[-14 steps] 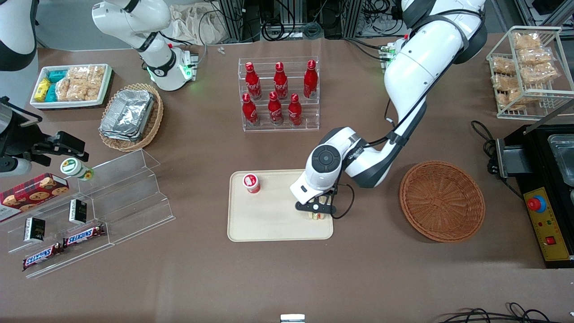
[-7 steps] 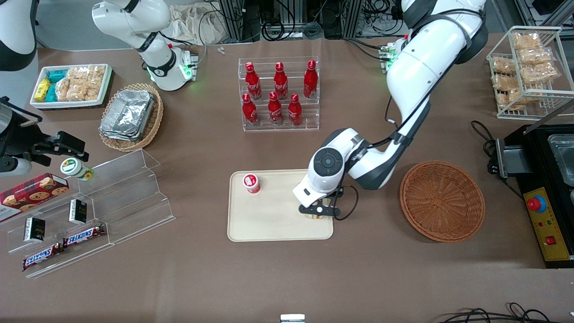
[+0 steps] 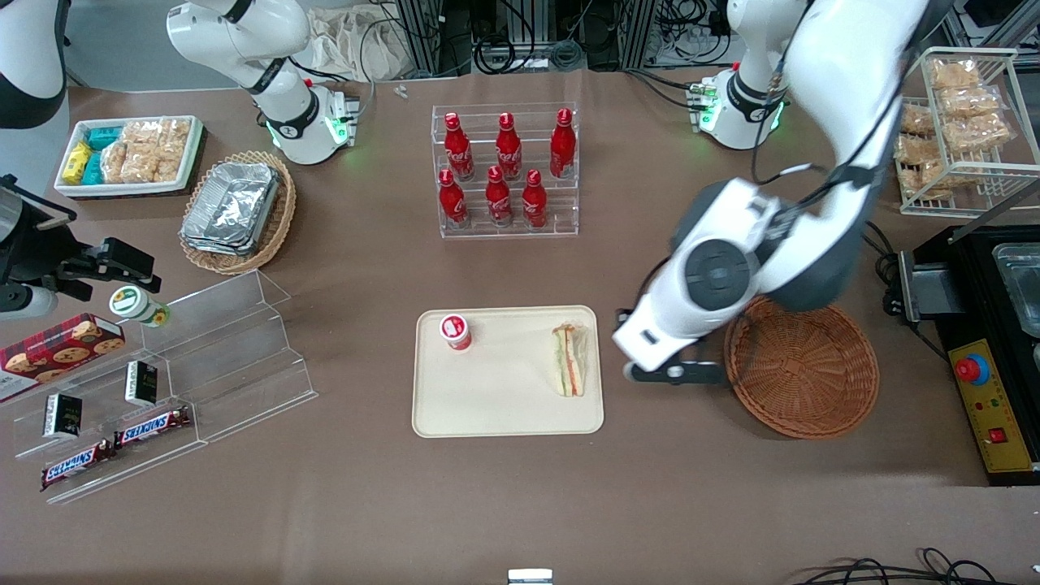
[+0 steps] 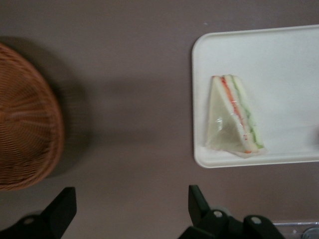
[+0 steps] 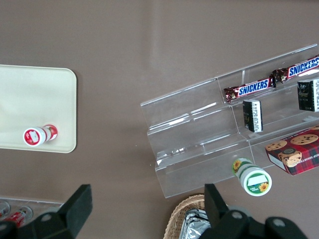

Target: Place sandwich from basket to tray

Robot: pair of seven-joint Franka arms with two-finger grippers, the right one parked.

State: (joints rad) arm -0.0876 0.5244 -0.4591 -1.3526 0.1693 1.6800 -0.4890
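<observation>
- Sandwich (image 3: 569,359) lies flat on the tray (image 3: 496,414), at the edge nearest the basket (image 3: 800,366); nothing touches it. Basket holds nothing.
- Your pincer (image 4: 130,209) hangs above the bare worktop (image 3: 520,504) between tray and basket, fingers spread wide, gripping nothing.
- Handling, judged: light, soft, easily crushed; the clear wrap looks slippery.
- If you must regrip, close gently across the 2 flat bread faces near the thick crust end, not the thin tip.
- 1 small red-capped bottle (image 3: 456,331) shares the tray, well apart from the sandwich.
</observation>
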